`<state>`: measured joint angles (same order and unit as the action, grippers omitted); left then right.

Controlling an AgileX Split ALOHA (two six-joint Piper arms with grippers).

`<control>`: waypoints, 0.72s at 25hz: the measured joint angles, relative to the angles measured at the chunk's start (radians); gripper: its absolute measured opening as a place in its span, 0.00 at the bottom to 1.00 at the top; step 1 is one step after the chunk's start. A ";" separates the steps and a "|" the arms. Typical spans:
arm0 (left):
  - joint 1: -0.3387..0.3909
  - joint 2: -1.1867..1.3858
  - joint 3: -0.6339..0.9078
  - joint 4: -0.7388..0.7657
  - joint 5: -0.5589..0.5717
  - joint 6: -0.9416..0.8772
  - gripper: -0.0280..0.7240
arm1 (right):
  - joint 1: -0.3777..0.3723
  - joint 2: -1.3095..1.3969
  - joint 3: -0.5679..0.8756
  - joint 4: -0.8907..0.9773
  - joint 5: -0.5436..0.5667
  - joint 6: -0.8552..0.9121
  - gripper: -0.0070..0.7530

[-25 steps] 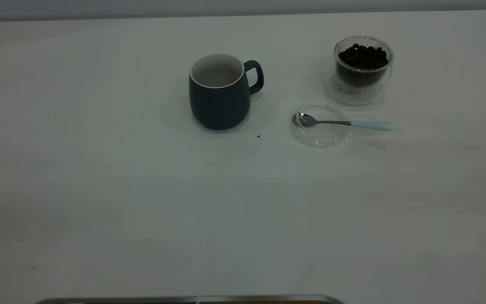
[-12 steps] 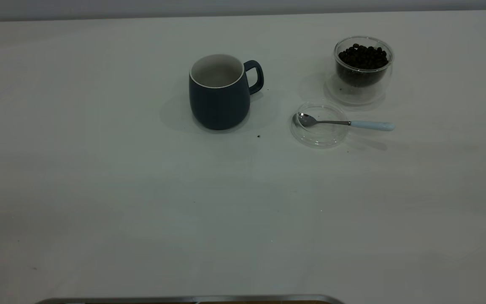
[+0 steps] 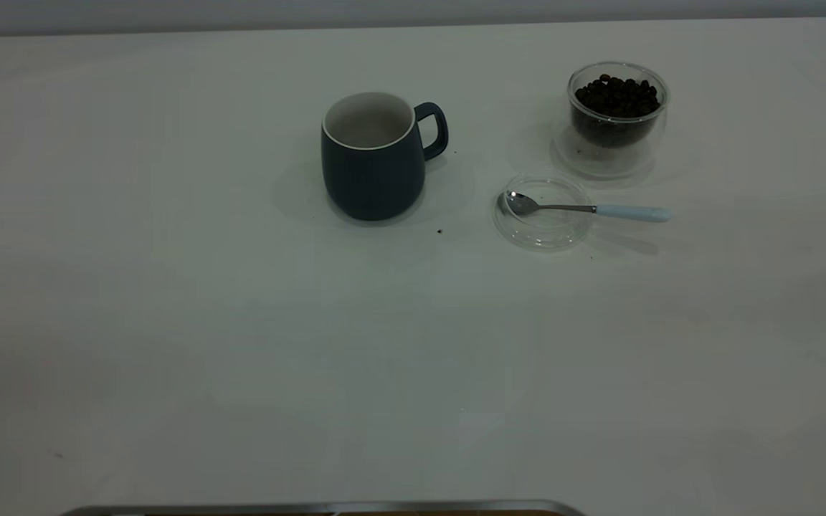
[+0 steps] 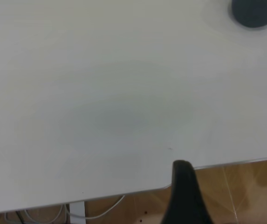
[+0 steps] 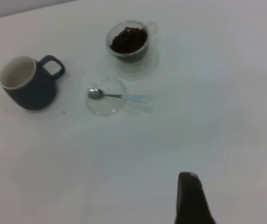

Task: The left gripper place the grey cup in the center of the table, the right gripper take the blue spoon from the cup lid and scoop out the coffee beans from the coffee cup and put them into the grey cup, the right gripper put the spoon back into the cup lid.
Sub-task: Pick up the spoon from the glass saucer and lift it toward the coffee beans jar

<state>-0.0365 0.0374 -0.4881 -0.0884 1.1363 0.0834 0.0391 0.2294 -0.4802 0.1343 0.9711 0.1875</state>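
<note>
The grey cup (image 3: 373, 158), dark with a white inside, stands upright near the table's middle, handle toward the right; it looks empty. The glass coffee cup (image 3: 617, 115) with coffee beans stands at the far right. The clear cup lid (image 3: 543, 228) lies in front of it. The blue-handled spoon (image 3: 585, 208) rests with its bowl in the lid and its handle pointing right. The right wrist view shows the cup (image 5: 28, 84), coffee cup (image 5: 129, 42), lid (image 5: 106, 105) and spoon (image 5: 119, 96) far off from my right gripper (image 5: 191, 200). My left gripper (image 4: 184, 196) is at the table's edge, far from the cup (image 4: 256, 11).
The white table (image 3: 241, 322) stretches wide in front of the objects. A few dark crumbs (image 3: 439, 231) lie near the cup. Neither arm shows in the exterior view. The left wrist view shows the table edge (image 4: 124, 192), with wooden floor and cables below.
</note>
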 joint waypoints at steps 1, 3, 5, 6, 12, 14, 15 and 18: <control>0.000 0.000 0.000 0.000 0.000 0.000 0.82 | 0.000 0.051 0.000 0.011 -0.042 0.000 0.70; 0.000 0.000 0.000 0.000 0.000 0.000 0.82 | 0.000 0.189 0.000 0.037 -0.136 -0.018 0.74; 0.000 0.000 0.000 0.000 0.000 0.000 0.82 | 0.000 0.332 0.000 0.081 -0.222 -0.069 0.77; 0.000 0.000 0.000 0.000 0.000 0.000 0.82 | 0.000 0.411 0.000 0.108 -0.267 -0.099 0.78; 0.000 0.000 0.000 0.000 0.000 0.000 0.82 | 0.000 0.824 -0.025 0.479 -0.498 -0.481 0.78; 0.000 0.000 0.000 0.000 0.000 0.000 0.82 | 0.000 0.956 -0.071 0.629 -0.519 -0.646 0.78; 0.000 0.000 0.000 0.000 0.000 0.000 0.82 | 0.000 1.016 -0.093 0.706 -0.523 -0.733 0.78; 0.000 0.000 0.000 0.000 0.000 0.000 0.82 | 0.000 1.164 -0.161 0.907 -0.529 -0.931 0.78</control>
<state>-0.0365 0.0374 -0.4881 -0.0884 1.1363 0.0834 0.0391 1.3937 -0.6411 1.0415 0.4417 -0.7434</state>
